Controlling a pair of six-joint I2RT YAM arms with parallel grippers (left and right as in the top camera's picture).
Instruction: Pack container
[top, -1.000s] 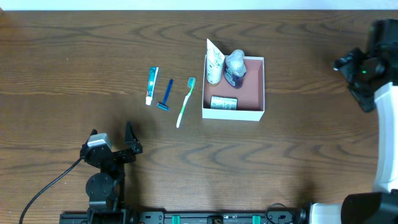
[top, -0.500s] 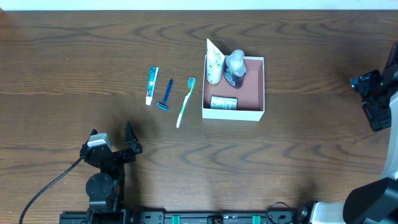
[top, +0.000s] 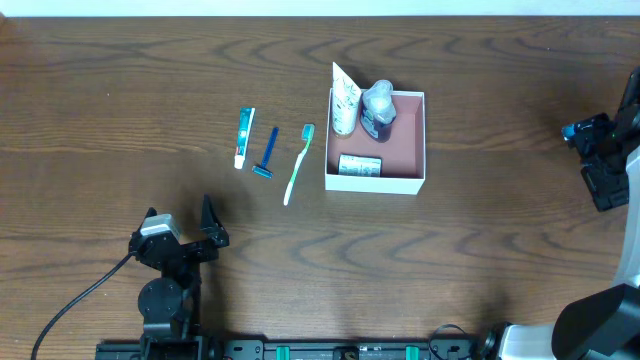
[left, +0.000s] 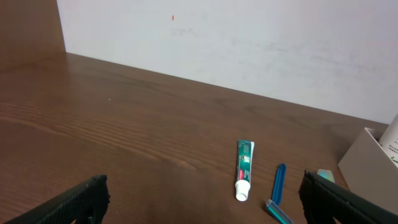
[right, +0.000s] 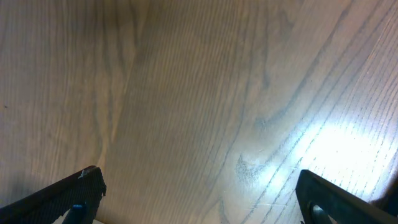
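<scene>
Dark wood-grain desk (top: 480, 260) fills the overhead view, with the container (top: 408, 140) sitting right of centre, its pink floor partly taken up. A white tube (top: 345, 100) and a clear bottle (top: 377, 108) stand at its far-left corner, and a small soap box (top: 359, 165) lies against its near wall.

Three toiletries lie outside it in a row just to its left: a toothpaste tube (top: 244, 137), a blue razor (top: 267, 153) and a green toothbrush (top: 298, 163). Each has its long axis running roughly near to far. The toothbrush is closest to the container, tilted with its head at the far end.

The left gripper (top: 180, 212) waits at the near left of the desk, empty and spread wide. The row lies on its far side and a little to its right, and the container is further right again. Its wrist camera looks straight at the toothpaste and razor, with a corner of the container at the right edge.

The right gripper (top: 597, 158) hangs at the far right edge, well apart from everything. Its fingers are also spread and hold nothing, and its camera shows only bare wood. The left arm looks the nearer one for whichever loose item goes in next.
</scene>
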